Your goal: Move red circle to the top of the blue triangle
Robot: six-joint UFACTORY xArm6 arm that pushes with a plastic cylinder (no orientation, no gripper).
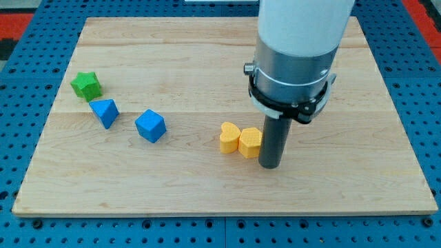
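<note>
No red circle shows and no jaws either, so my tip (269,166), right of the blue triangle (105,112), has 1 push undone.

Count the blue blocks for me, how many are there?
2. The blue triangle sits at the view's left, just below the green block. The blue cube lies to its right. The arm could hide others; no red circle shows.
</note>
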